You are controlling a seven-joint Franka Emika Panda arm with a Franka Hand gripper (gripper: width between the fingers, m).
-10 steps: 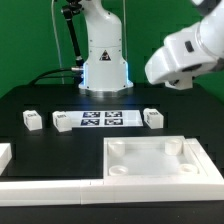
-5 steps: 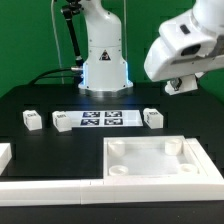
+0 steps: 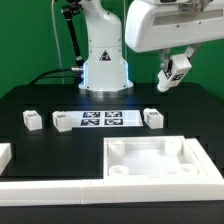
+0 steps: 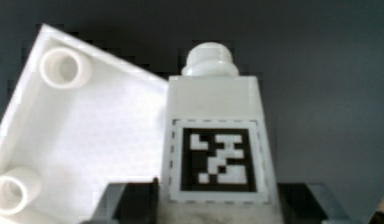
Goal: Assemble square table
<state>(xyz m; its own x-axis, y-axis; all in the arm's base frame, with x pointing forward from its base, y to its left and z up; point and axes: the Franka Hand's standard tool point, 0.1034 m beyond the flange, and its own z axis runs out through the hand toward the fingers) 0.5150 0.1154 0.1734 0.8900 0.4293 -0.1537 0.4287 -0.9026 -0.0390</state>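
The square table's top (image 3: 150, 160) is a white slab with a raised rim and round corner sockets, lying at the front of the black table. My gripper (image 3: 172, 76) hangs high over the back right, shut on a white table leg (image 3: 173, 70) that tilts in the air. In the wrist view the leg (image 4: 215, 110) carries a black-and-white tag and a rounded peg at its far end. The dark fingers (image 4: 132, 205) press on both its sides, and the slab (image 4: 64, 120) lies below, beside it. Three more legs (image 3: 33, 120), (image 3: 62, 121), (image 3: 153, 118) rest in a row.
The marker board (image 3: 103, 120) lies flat between the loose legs. A long white rail (image 3: 50, 187) runs along the front edge, with another white piece (image 3: 4, 155) at the exterior view's left. The robot's base (image 3: 103, 60) stands at the back.
The arm has swung toward the exterior view's left and turned, carrying the held leg up and slightly left. The grip has not changed, and the parts on the table have not moved.
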